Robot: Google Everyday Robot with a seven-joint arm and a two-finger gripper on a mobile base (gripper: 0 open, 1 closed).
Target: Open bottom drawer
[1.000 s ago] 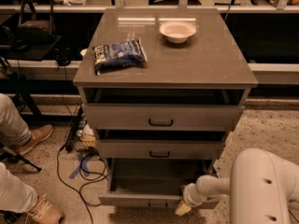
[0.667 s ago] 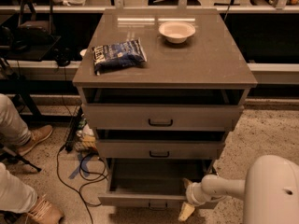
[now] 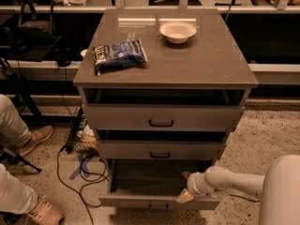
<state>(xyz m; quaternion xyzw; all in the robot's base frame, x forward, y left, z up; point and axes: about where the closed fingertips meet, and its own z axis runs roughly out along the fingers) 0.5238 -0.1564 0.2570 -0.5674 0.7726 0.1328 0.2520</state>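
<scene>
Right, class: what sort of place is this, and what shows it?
Probably a robotics lab or workshop: loose black cables trail over the speckled floor, a long bench runs behind, and the robot's white hand sits at the pulled-out grey-taupe bottom drawer.

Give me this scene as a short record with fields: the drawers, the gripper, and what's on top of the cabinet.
bottom drawer: pulled out furthest of the three
middle drawer: slightly out
top drawer: slightly out
gripper: at the bottom drawer's front edge, right side
cabinet top: white bowl at the back, blue bag at left
</scene>
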